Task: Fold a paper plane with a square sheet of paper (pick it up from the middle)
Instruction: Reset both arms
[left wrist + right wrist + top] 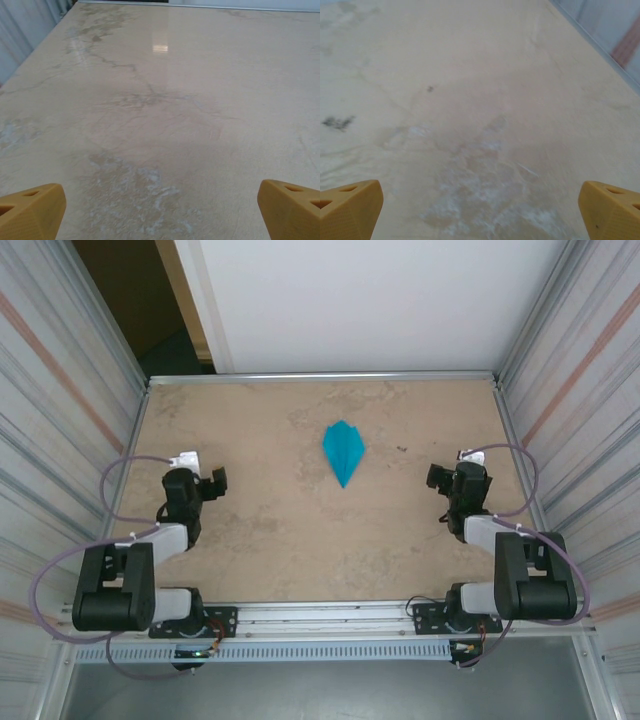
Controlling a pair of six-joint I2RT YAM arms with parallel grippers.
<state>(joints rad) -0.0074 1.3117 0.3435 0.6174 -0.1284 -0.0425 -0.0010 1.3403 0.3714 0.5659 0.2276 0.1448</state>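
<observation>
**Spotter:** You have a beige marbled table [300,550] boxed in by ribbed metal walls [60,390] on both sides, with a white panel [380,300] behind it.

**Operator:** And my tools?

**Spotter:** Your left tool [214,482] is spread wide and grips nothing. In its wrist view the yellow fingertips [31,212] sit at the two bottom corners with bare table between them. Your right tool [438,478] is spread the same way, its fingertips [350,210] far apart over bare table.

**Operator:** Where do they sit against the paper?

**Spotter:** The paper plane [344,452] lies between them. Your left tool is well off to the plane's left and a little nearer the arm bases [190,615]. Your right tool is off to the plane's right, also slightly nearer the bases. Neither touches it.

**Operator:** How does it lie?

**Spotter:** It lies flat on the table, a teal kite shape with a centre crease. Its sharp point aims toward the arm bases and its blunt end toward the white panel. In your right wrist view a small dark speck [430,89] marks the table ahead of the fingertips.
</observation>
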